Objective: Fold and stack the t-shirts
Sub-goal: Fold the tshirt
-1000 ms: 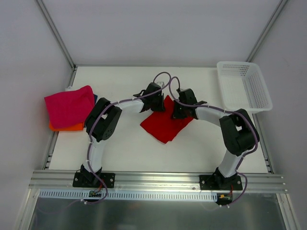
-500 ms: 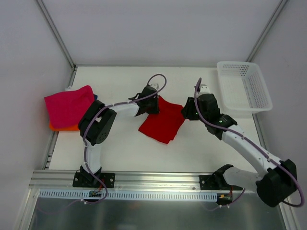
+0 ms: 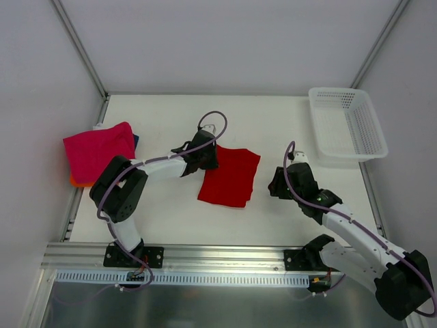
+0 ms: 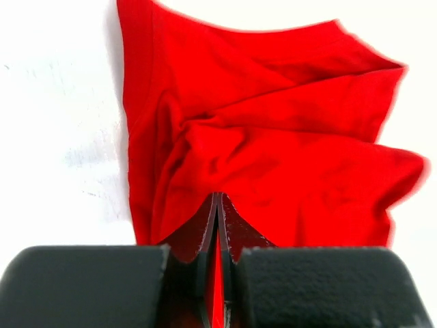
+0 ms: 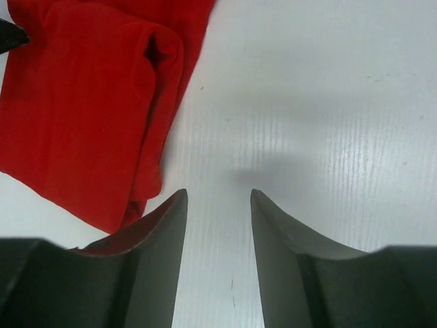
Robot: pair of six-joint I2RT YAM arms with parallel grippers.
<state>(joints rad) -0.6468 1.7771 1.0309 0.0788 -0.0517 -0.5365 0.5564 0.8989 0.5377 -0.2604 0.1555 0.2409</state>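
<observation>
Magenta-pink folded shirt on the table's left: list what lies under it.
Under the magenta-pink folded shirt, an orange cloth edge and a blue sliver peek out; the rest of both is covered.

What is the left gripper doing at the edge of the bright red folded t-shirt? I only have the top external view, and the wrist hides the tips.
Observer: The left wrist view shows the left gripper shut on the bright red folded t-shirt, with a thin fold of cloth pinched in it.
Operator: Is the right gripper holding anything?
Observer: No. In the right wrist view the right gripper is open over bare white table, and the shirt lies off to one side.
Operator: Is the cloth smooth?
Observer: No. The left wrist view shows creases bunching toward the pinch.
</observation>
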